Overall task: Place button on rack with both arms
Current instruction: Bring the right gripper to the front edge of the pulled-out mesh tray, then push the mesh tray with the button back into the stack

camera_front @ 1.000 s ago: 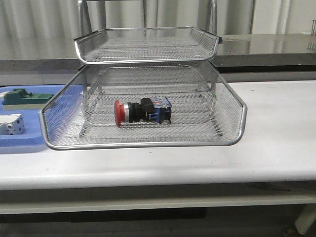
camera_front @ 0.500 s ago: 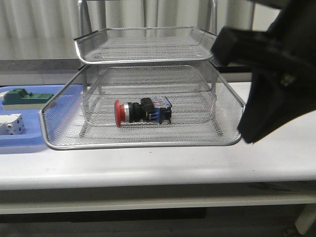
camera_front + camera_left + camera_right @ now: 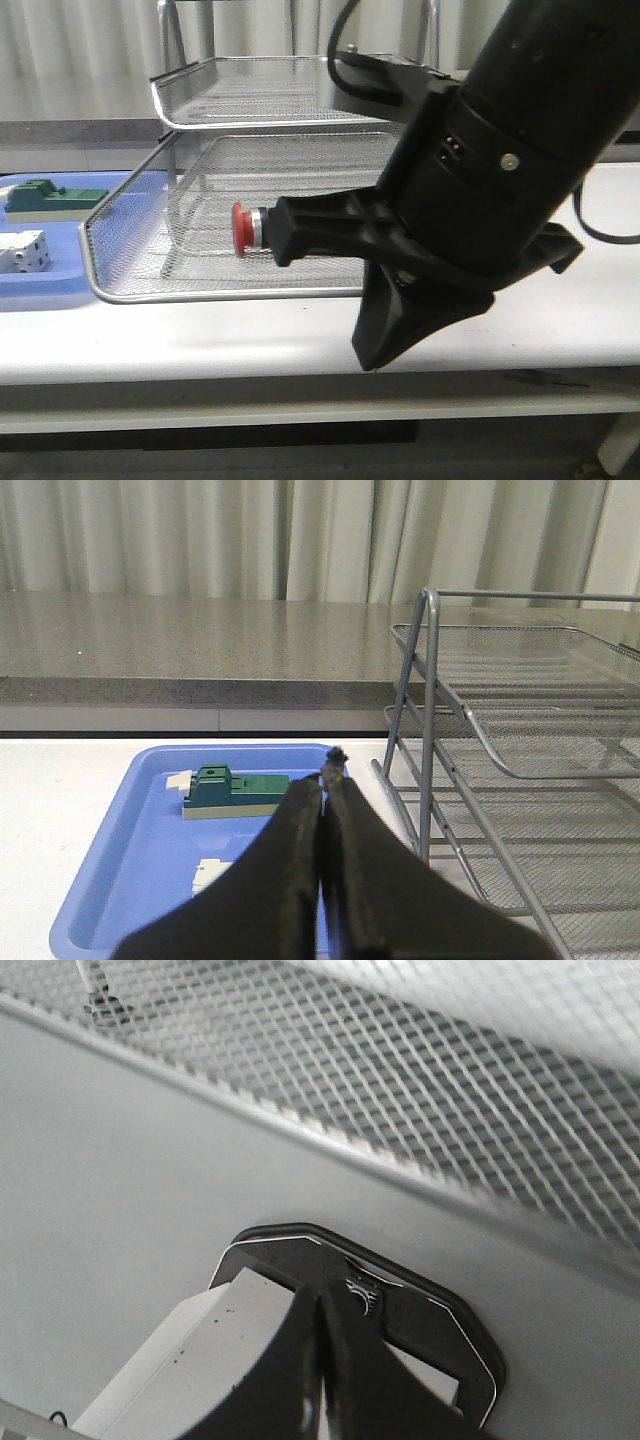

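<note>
Right gripper (image 3: 322, 1360) has its fingers pressed together and empty, hanging by the rack (image 3: 130, 295) rim, probably to slide that tray back since the button (image 3: 247, 229) already lies inside it; left gripper (image 3: 325, 810) is closed too

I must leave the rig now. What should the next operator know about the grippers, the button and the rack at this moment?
Left gripper: shut, holding nothing, held back in front of the blue tray beside the rack.
Right gripper: shut, empty, low over the table in front of the rack.
Button: lying on its side in the pulled-out lower tray of the rack, red head toward the left; the right arm hides its rear.
Done: the button is on the rack.
Left: probably only to push that tray back in, if wanted, and to retract the arms.
</note>
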